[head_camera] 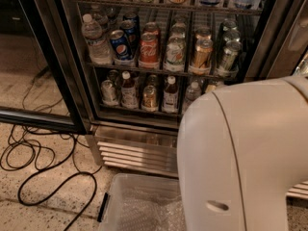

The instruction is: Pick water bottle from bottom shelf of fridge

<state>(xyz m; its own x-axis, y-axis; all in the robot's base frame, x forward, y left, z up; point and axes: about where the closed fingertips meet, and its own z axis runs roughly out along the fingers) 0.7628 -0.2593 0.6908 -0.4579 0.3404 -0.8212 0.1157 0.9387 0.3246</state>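
The fridge (pixel 72 76) stands open in front of me, black frame above a ribbed steel base grille (pixel 137 150). Its bottom shelf (pixel 139 112) holds cans and two dark-liquid bottles with white caps. A small clear bottle with a pale cap, seemingly the water bottle (pixel 192 94), stands right of them, its lower right side hidden by my white arm housing (pixel 245 158). The housing fills the lower right of the view and covers the right part of the shelf. The gripper is out of view.
The rack above carries soda cans and a larger clear bottle (pixel 94 41) at its left end. The glass door (pixel 33 114) is swung open to the left. Black cables (pixel 43 165) loop on the speckled floor. A clear plastic bin (pixel 142 203) lies before the grille.
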